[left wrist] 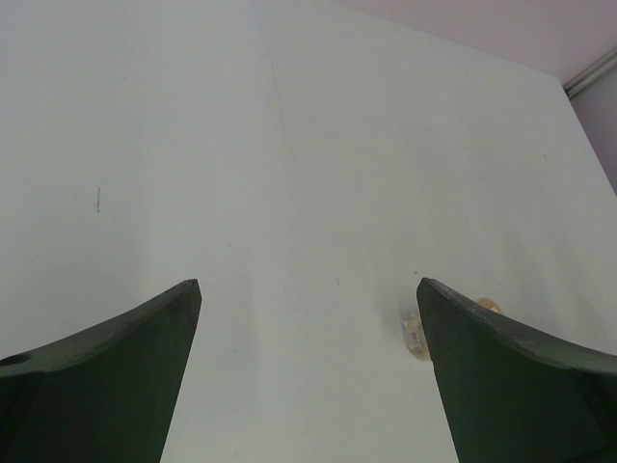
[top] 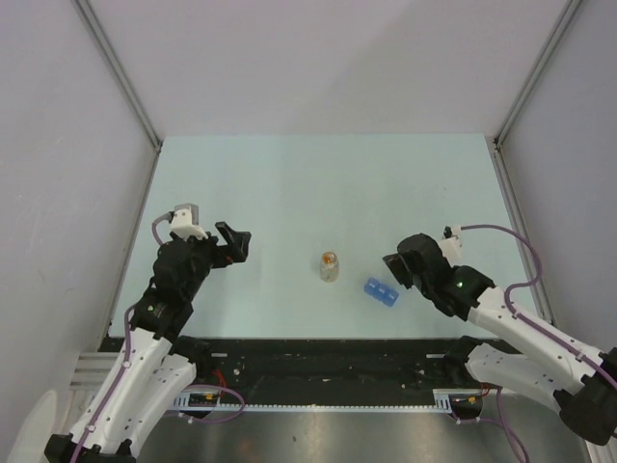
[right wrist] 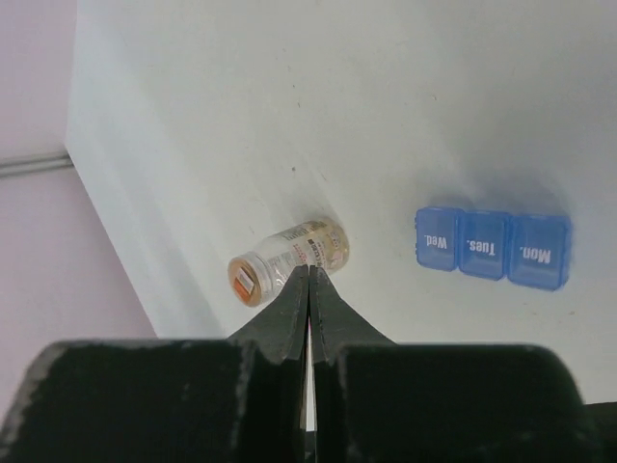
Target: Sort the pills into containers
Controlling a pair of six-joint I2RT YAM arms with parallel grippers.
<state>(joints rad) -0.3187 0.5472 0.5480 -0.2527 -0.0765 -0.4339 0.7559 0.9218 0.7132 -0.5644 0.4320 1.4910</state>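
A small clear pill bottle point(top: 330, 265) with an orange cap stands at the table's middle; it also shows in the right wrist view point(right wrist: 287, 262) and partly behind a finger in the left wrist view point(left wrist: 415, 331). The blue pill box point(top: 381, 292), three joined compartments with lids down marked Wed., Tues., Mon., lies just right of the bottle and shows in the right wrist view point(right wrist: 494, 247). My left gripper point(top: 234, 243) is open and empty, left of the bottle. My right gripper point(top: 393, 266) is shut and empty, just right of the pill box point(right wrist: 309, 273). No loose pills show.
The pale green table point(top: 328, 183) is enclosed by white walls with metal corner posts point(top: 120, 77). A black rail point(top: 318, 357) runs along the near edge by the arm bases.
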